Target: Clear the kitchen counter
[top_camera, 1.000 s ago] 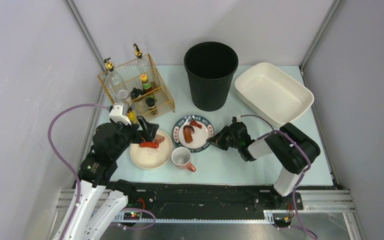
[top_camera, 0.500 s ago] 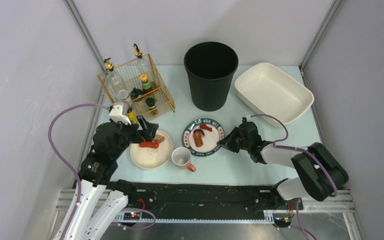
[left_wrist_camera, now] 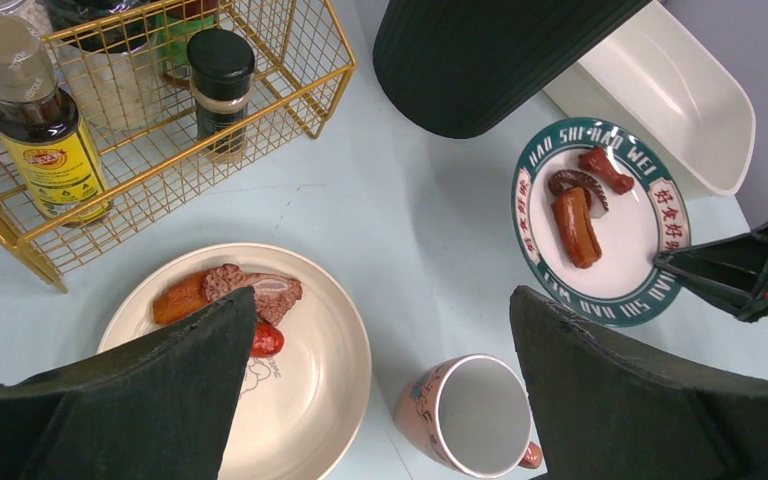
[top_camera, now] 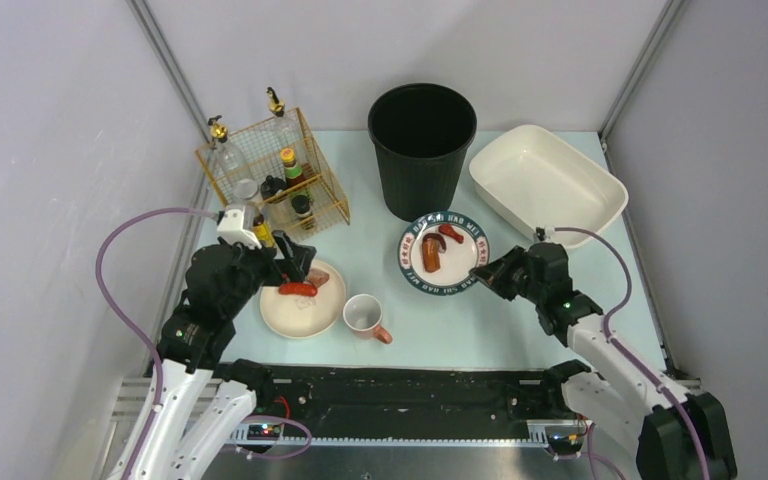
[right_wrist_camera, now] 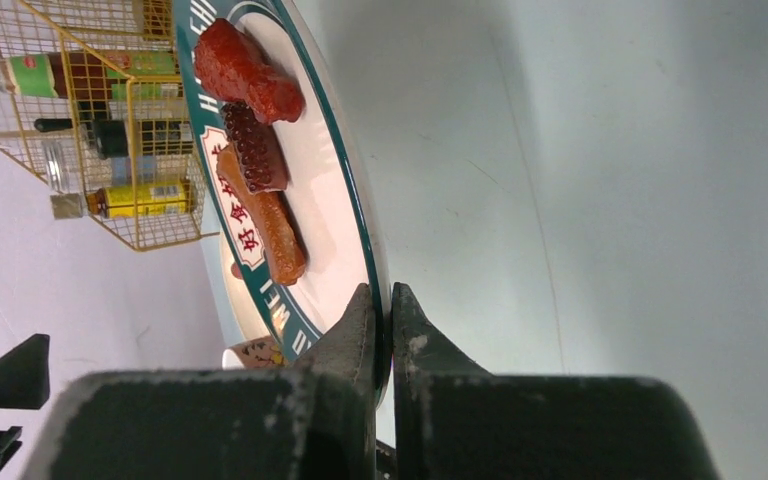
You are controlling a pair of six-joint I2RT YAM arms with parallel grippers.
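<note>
At centre frame, my right jaws pinch the plate [top_camera: 457, 266] by its rim; tilting could dump food [top_camera: 431, 252] on the desk [top_camera: 460, 330]. Left jaws wide.

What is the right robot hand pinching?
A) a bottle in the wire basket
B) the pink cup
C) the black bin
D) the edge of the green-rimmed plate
D: in the right wrist view, the right gripper is shut on the edge of the green-rimmed plate.
</note>
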